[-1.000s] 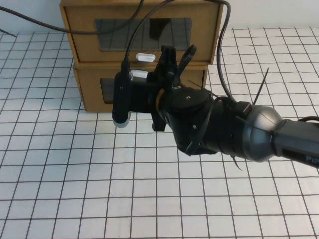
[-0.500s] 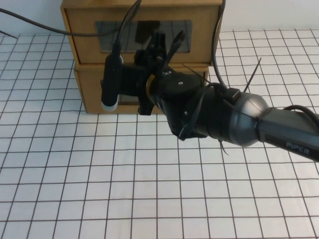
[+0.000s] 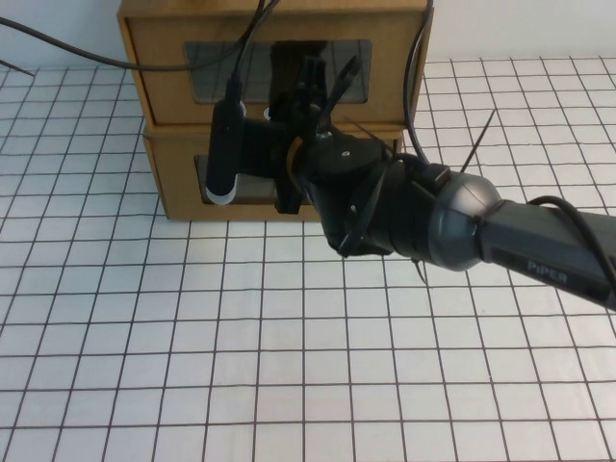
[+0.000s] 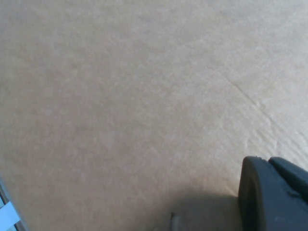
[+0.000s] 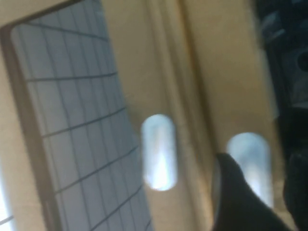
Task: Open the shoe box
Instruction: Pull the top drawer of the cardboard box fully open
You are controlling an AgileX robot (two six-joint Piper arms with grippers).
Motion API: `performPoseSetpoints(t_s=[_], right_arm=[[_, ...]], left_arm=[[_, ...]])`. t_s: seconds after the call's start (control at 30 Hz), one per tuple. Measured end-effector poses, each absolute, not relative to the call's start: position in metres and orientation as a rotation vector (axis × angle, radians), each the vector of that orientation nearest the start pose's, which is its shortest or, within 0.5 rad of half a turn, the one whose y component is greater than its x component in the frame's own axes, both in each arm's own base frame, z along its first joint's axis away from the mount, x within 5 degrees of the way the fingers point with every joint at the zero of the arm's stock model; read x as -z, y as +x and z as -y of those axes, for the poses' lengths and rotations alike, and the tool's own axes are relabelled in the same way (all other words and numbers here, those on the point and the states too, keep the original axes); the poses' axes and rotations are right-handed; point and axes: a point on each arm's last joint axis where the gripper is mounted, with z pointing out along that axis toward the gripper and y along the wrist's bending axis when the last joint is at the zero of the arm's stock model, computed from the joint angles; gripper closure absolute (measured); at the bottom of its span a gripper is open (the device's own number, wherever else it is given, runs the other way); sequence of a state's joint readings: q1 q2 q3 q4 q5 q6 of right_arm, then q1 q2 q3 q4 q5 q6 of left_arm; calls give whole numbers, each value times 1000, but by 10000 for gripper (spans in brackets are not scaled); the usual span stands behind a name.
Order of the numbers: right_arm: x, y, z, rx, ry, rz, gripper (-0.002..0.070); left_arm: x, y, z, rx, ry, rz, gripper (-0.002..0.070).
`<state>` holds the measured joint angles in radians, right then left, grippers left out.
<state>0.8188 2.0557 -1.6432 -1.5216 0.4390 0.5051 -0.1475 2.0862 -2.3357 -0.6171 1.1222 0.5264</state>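
shoe box (image 3: pixel 154 53) at upper centre is faced just ahead by the spread right gripper (image 3: pixel 325 85); left gripper (image 4: pixel 269 192) is held close to cardboard (image 4: pixel 120 96).

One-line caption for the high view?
Right claw, open, at the stacked shoe boxes; left claw off-frame, close to cardboard.

A white tabletop (image 3: pixel 192 337) carries a black grid.

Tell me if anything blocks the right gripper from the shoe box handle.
Nothing visible does: the right gripper, open, flanks a white handle on the stacked shoe boxes. The left gripper sits close against plain cardboard.
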Motion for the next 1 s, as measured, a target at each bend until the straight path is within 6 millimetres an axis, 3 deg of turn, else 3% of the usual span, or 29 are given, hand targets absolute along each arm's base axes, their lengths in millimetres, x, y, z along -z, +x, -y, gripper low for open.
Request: performPoseSetpoints(t_s=[0.13,0.57,1.0], right_arm=[[-256,364,-331,561,-1342,-1408,468],[-256,365,-331,604,-1359,-1376,476],[-257,367,-331,691,-1385,-1309,660]], left_arm=[[-403,449,115,576,691,-2101,677],[-403,449,115,575,693,-2104,677],[-402,449,115,576,700,-2111,677]])
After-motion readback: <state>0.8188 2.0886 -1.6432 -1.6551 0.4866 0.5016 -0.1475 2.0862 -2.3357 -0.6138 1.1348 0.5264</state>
